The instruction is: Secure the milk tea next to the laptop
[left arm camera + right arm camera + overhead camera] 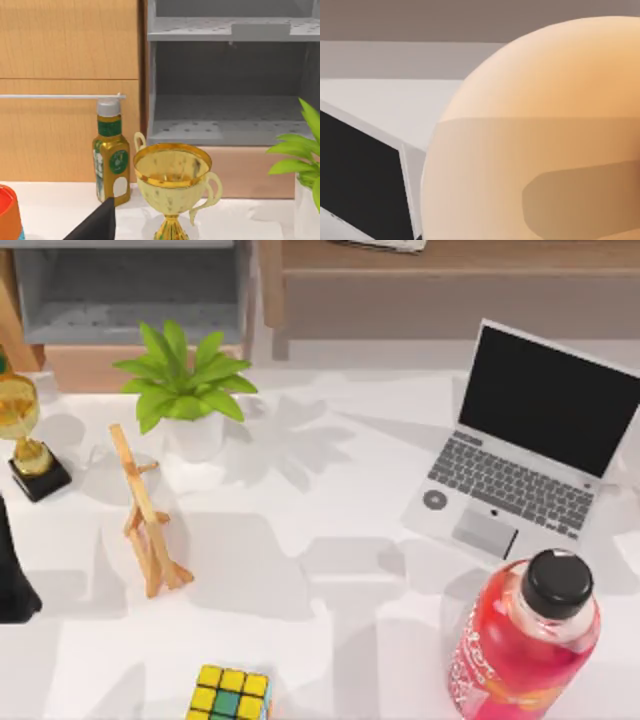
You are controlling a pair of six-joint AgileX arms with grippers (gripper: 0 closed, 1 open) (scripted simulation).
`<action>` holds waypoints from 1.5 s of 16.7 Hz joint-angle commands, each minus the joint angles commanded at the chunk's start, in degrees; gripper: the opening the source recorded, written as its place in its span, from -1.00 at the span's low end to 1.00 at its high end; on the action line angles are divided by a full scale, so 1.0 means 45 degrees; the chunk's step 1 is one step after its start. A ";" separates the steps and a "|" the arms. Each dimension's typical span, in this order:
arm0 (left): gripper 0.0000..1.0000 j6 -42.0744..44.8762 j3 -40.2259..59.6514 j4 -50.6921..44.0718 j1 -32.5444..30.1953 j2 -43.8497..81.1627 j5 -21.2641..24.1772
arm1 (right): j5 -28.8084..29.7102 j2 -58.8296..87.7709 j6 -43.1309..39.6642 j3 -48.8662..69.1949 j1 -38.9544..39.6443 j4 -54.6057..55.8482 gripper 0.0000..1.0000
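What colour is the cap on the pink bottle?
Black; the pink plastic bottle's round cap shows best in the top view.

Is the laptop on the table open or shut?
Open: the laptop shows its black screen raised behind the grey keyboard and touchpad in the top view.

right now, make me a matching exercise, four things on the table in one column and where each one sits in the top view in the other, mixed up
Things:
1. silver-grey laptop with black screen
2. pink bottle with black cap
3. gold trophy cup on a black base
4. multicoloured puzzle cube

Places:
A. far left edge
B. bottom edge, left of centre
C. upper right
D. lower right corner

Pairs: 1-C, 2-D, 3-A, 4-B
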 joint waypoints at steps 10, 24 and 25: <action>1.00 0.0000 0.0000 0.0000 0.0000 0.0000 0.0000 | -0.0059 0.0369 0.0047 -0.0602 0.0038 0.1159 -1.00; 1.00 0.0000 0.0000 0.0000 0.0000 0.0000 0.0000 | -0.0098 0.0674 0.0077 -0.0925 0.0040 0.1082 0.06; 1.00 0.0000 0.0000 0.0000 0.0000 0.0000 0.0000 | -0.0098 0.0674 0.0077 -0.0925 0.0040 0.1082 0.21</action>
